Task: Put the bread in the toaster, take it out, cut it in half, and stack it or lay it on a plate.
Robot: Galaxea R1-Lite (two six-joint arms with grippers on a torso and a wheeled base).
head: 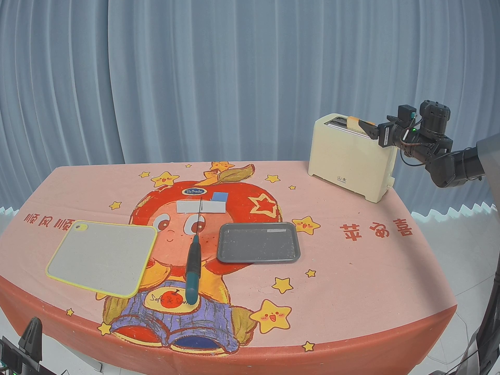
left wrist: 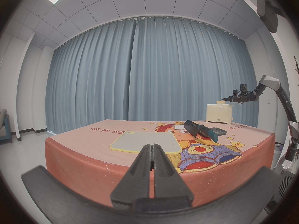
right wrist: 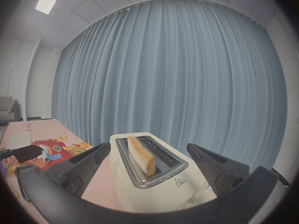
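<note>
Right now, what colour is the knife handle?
The knife handle is teal; it shows best in the head view.

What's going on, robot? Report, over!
Right pincer open at the toaster. Left pincer shut, low before the table. Bread stands in the toaster slot, ungripped. Nothing between pincer and bread.

Right gripper (head: 367, 128) hovers beside bread (head: 354, 122) in toaster (head: 349, 165); knife (head: 194, 266) lies between cutting board (head: 101, 256) and tray (head: 259, 242).

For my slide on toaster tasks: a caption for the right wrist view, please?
Open right gripper at the toaster, with the bread standing up out of one slot.
</note>
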